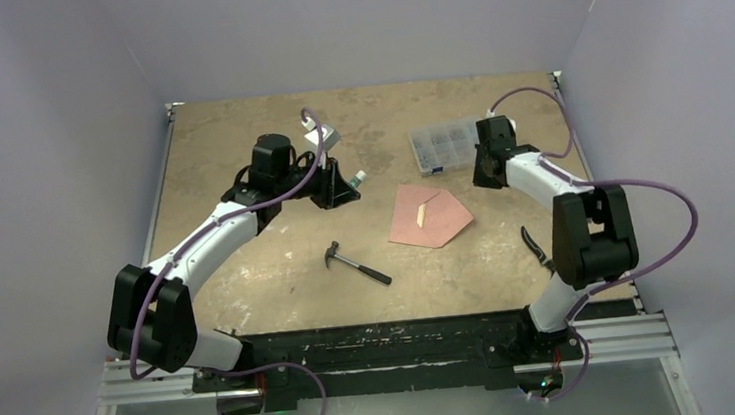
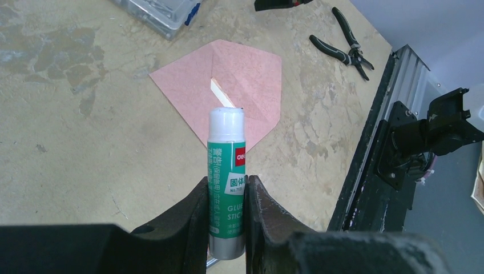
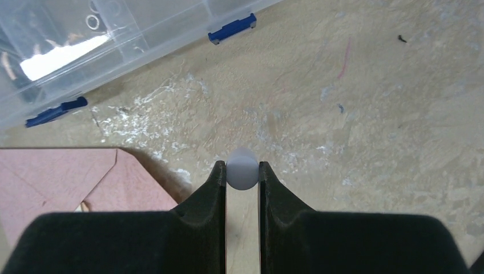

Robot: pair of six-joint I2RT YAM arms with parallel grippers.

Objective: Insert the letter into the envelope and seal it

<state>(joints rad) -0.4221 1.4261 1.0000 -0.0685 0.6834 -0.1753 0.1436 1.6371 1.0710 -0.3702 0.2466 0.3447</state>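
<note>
One salmon-pink paper envelope [image 1: 430,216] flat between both tools; left tool [image 2: 227,184] grasps one green glue stick [image 2: 226,148]; right tool [image 3: 242,171] pinches one white cap [image 3: 242,164].

Both arms bend inward over the desk's far half. The left gripper [image 2: 226,185] pinches a glue stick [image 2: 226,148], and the right gripper [image 3: 242,171] a small white cylinder [image 3: 242,162].

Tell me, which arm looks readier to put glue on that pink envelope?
Left. The left end effector is shut on the glue stick, tip pointing toward the envelope lying ahead. The right end effector grips only a small white round piece, probably the cap, off beside the envelope.
</note>
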